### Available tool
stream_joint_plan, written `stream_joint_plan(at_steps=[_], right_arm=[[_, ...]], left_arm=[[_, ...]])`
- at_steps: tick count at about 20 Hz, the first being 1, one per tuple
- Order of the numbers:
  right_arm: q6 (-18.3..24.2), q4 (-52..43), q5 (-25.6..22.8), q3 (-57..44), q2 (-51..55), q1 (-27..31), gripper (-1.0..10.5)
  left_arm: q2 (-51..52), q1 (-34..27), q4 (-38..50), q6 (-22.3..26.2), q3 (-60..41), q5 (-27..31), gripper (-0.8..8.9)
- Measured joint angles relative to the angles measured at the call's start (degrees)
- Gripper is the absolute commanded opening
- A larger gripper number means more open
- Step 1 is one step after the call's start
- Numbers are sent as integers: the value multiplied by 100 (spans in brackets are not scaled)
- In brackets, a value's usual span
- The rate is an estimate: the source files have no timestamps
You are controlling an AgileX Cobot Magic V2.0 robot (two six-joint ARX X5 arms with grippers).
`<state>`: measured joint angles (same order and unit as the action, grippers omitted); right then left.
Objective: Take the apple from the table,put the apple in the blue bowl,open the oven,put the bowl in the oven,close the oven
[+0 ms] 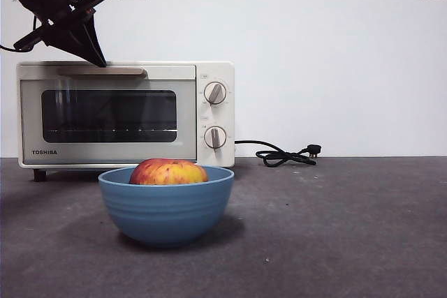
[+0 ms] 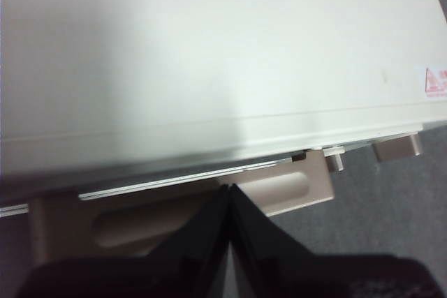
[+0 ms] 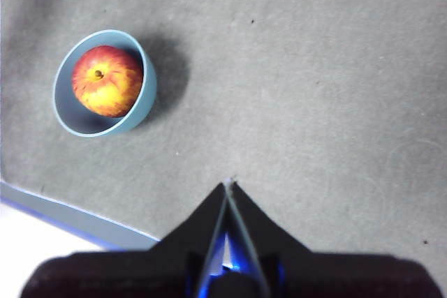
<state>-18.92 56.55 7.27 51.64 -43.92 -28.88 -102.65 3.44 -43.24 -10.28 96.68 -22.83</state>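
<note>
The apple sits inside the blue bowl, its red and yellow top showing just above the rim, and the bowl stands on the tabletop in front of the oven, near the side that carries the knobs. The oven door is shut, its dark glass window facing the bowl and its tan handle running along the door's top edge. The left pincer hangs above the oven at the handle, near the middle of it; in the left wrist view its 2 black jaws are pressed together with nothing between them, their shared tip at the handle, though whether it touches the handle cannot be told. The right pincer hovers high over bare tabletop, well apart from the bowl, and looks down on the apple resting in it; its jaws are also pressed together and hold nothing. A black cord with its plug lies on the tabletop beside the oven, behind the bowl.
</note>
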Motion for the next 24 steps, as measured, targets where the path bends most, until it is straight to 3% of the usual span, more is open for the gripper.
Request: stream_joint_plan(at_steps=[7,14,24], right_arm=[[0,63,0,0,0,0,1],[0,79,0,0,0,0,1],[0,83,0,0,0,0,1]], left_arm=[[96,387,-553,382,83,920,-6],[142,570,-817,472,70,1182,-6],[981,573,-31,444,-1290,1368,-8]])
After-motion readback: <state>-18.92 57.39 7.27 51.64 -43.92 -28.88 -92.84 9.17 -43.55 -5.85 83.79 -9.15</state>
